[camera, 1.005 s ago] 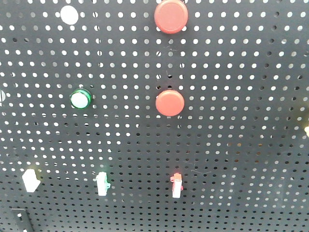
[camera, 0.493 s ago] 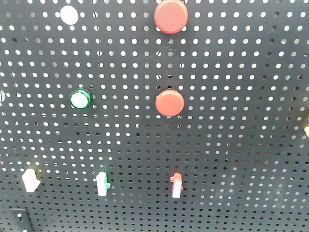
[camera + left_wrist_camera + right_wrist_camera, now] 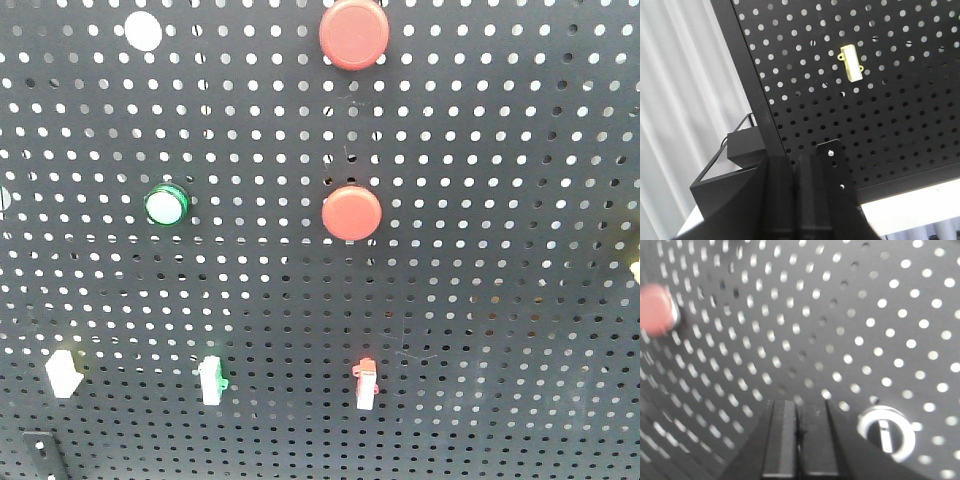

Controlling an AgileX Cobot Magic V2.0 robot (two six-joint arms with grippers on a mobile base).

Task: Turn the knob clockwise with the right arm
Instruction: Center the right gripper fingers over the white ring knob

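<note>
Round silver-ringed knob [image 3: 886, 432] in perforated black pegboard [image 3: 840, 315], beside right end effector [image 3: 797, 409].

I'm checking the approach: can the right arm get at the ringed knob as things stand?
Probably yes: the knob sits just beside the right claw on the pegboard, nothing between them, though the claw looks shut and needs opening.

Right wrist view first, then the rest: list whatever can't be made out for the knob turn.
Right wrist view: blur smears the ringed dial, so its marking is unclear; the left edge cuts the red button.
Front view: neither arm nor that dial shows; the right edge cuts a yellow part.
Left wrist view: the left end effector covers the board's lower part.
</note>
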